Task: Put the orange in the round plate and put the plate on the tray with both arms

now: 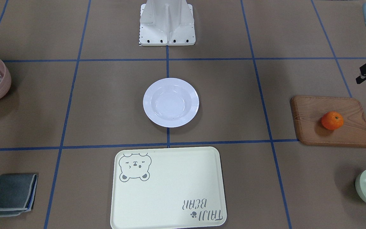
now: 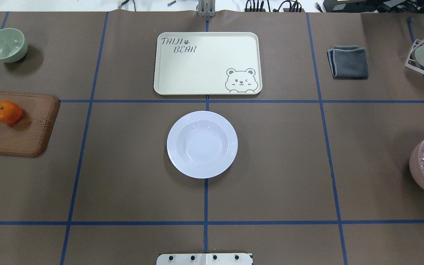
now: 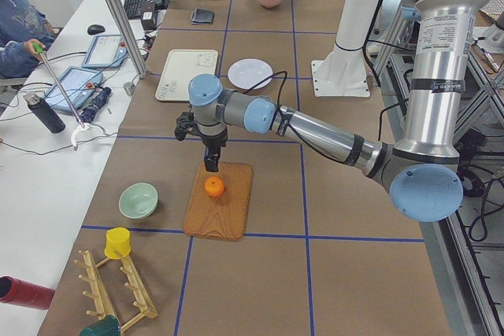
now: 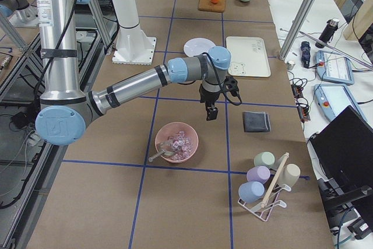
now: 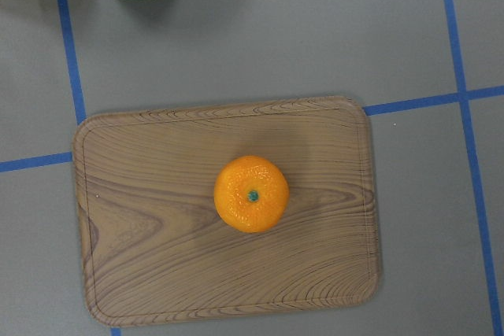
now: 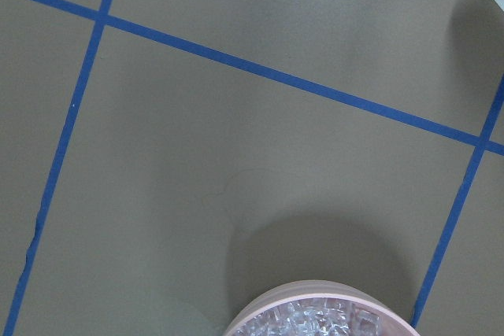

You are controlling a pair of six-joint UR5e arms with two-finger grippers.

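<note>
Overhead view, clock read from the white round deep plate with a ridged rim (image 2: 202, 144), which sits mid-table on the brown paper-covered table with blue tape grid lines (image 2: 123, 176). Far out at 10 o'clock: a pale green round bowl (image 2: 6, 45). At 9 o'clock, at the table's edge: a brown wooden board with rounded corners (image 2: 31, 140), and on it the small bright-orange mandarin (image 2: 8, 112), stem dot facing up in the left wrist view, lying near the board's middle. The left arm's black two-finger gripper (image 3: 210, 168) hangs straight down over the mandarin, clear of it; its claw is spread. At 12 o'clock from the plate, near but apart, with a blue tape line between them: the large pale cream-yellow rectangular tray with the grey bear drawing and "TAIJI BEAR" lettering (image 2: 204, 62). At 2 o'clock: a folded dark grey cloth (image 2: 348, 62). At 3 o'clock, at the edge: a pink round bowl (image 2: 421, 169) holding clear ice-like cubes and a metal utensil. The right arm's black gripper (image 4: 211, 115) hangs over bare table between the pink bowl and the cloth; its claw is spread.
</note>
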